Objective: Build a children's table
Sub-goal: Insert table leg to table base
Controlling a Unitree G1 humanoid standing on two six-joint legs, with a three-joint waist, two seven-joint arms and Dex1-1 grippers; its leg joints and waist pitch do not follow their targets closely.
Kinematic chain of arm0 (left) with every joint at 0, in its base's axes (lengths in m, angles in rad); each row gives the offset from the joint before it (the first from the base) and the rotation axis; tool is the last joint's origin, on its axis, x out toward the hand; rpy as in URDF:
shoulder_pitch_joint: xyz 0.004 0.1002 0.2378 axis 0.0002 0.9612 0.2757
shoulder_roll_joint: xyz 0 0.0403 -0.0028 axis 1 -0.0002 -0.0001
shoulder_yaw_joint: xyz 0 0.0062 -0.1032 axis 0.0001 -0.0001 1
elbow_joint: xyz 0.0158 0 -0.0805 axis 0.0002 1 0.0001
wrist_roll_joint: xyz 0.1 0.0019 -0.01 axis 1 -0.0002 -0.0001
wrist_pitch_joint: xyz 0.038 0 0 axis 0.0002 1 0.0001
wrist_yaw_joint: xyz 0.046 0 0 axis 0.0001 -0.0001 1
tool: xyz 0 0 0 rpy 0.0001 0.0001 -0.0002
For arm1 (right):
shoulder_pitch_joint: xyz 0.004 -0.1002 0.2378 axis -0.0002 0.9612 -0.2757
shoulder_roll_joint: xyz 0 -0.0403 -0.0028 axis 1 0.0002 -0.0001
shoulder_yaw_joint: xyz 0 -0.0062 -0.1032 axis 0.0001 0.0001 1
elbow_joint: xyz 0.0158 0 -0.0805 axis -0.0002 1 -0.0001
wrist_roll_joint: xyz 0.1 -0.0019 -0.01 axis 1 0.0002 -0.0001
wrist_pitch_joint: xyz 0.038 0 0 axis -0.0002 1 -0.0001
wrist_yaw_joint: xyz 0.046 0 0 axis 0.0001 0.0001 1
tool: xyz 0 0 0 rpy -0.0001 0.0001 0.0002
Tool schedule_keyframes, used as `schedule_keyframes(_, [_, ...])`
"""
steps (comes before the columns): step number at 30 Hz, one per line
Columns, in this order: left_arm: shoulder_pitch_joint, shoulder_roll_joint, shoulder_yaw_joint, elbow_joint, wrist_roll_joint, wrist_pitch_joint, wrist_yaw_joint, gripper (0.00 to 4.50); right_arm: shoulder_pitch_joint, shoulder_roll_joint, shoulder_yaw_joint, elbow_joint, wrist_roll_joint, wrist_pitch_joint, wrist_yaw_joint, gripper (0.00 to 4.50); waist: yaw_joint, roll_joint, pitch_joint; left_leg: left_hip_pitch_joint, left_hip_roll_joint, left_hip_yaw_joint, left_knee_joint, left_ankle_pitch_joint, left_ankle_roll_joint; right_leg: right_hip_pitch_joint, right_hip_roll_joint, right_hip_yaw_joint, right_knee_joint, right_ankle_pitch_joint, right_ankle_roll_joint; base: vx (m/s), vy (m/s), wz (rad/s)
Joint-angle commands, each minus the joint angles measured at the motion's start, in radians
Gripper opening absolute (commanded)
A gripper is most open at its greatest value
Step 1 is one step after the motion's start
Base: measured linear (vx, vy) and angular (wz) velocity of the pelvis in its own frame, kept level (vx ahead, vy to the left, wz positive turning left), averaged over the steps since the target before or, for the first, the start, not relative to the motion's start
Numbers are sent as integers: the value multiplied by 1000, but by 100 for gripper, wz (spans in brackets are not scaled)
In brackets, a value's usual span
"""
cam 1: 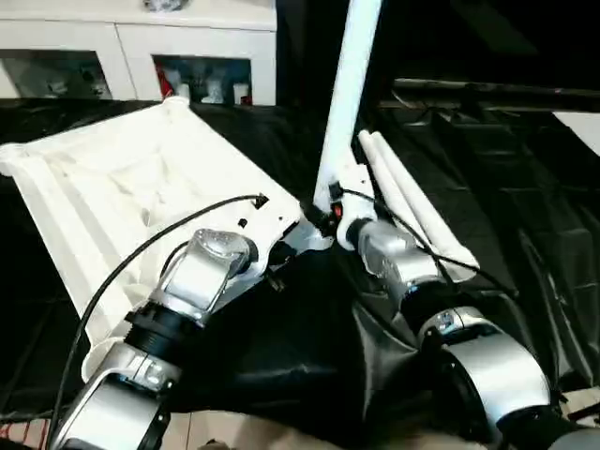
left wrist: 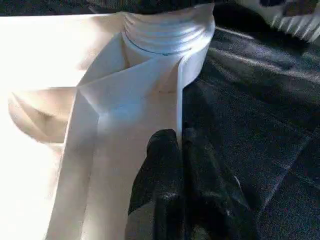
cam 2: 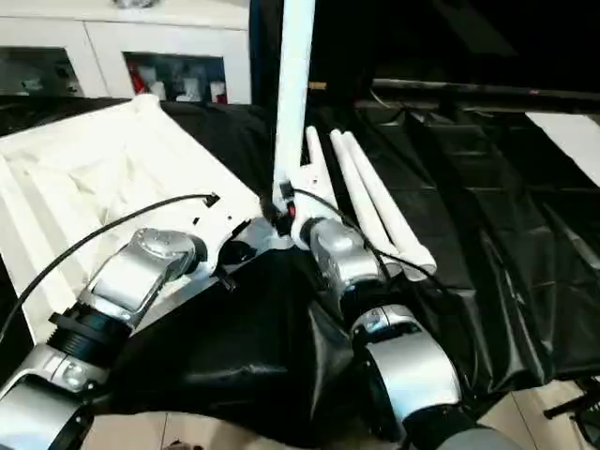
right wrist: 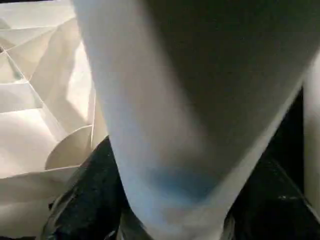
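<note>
The table top (cam 1: pixel 122 187) lay upside down, ribbed underside up, on the black sheet (cam 2: pixel 487 234) covering the surface, its near corner toward the robot. At that corner the round socket (left wrist: pixel 167 35) carried a leg (cam 1: pixel 345 94) standing nearly upright, its foot seated in or at the mouth of the socket; how deep it sat could not be told. The remaining legs (cam 2: pixel 375 202) lay side by side on the sheet just beside the right arm.

The left tool (left wrist: pixel 181 165) had its fingers closed together on the thin rim wall of the top, just below the socket. The right tool (cam 1: pixel 330 217) was at the base of the upright leg, which filled its wrist view, but whether its fingers were clamped on it or slack could not be told.

The likely risks: the tall leg could tip out if it was only loosely seated, or jam crooked if pushed off-axis. The left pinch covered only a narrow edge, so the top might slide on the slick sheet.

Behind stood a white cabinet (cam 1: pixel 131 47); objects sat behind its glass doors, too small to identify.
</note>
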Motion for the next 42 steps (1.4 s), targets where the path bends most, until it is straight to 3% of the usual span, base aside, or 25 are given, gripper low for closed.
schedule_keyframes(1, [-42,-13,-8,-57,-14,-31,-7,0,26,28,14,67,-16,52,35,318,8,13,-58,13,32,-8,-58,-241,-4,41,-72,40,-68,-87,-222,0,0,0])
schedule_keyframes(6, [-34,2,-9,-70,-24,-59,-37,0,13,17,16,45,-14,27,88,360,12,12,-65,6,31,-5,-48,-146,31,46,-70,36,-52,52,-249,0,0,0])
schedule_keyframes(11, [-18,23,-11,-84,-33,-78,-67,0,11,-2,23,8,-13,26,147,400,13,15,-63,8,33,-4,-48,-161,34,47,-73,37,-54,28,-258,0,0,0])
schedule_keyframes(18, [5,57,-11,-102,-42,-111,-109,0,13,-51,31,-58,-25,16,228,400,20,17,-64,10,34,-2,-42,-118,46,49,-70,36,-44,100,-281,0,0,0])
schedule_keyframes(27, [28,101,-19,-113,-64,-163,-181,0,73,-130,68,-208,-23,57,409,400,32,13,-63,10,34,-2,-39,-112,56,51,-70,36,-43,95,-275,0,0,0])
schedule_keyframes(32, [43,126,-26,-121,-72,-185,-222,0,117,-174,74,-282,-23,88,464,400,45,16,-63,13,35,-2,-39,-127,41,48,-70,37,-44,61,-266,0,0,0])
schedule_keyframes(39, [58,152,-35,-132,-81,-218,-272,0,140,-210,88,-320,-24,117,516,400,47,14,-64,13,33,-3,-38,-135,29,48,-68,36,-44,58,-260,0,0,0])
schedule_keyframes(42, [67,169,-38,-138,-84,-234,-298,0,152,-230,102,-330,-37,121,548,374,48,15,-65,14,33,-3,-37,-136,27,48,-69,36,-43,59,-261,0,0,0])
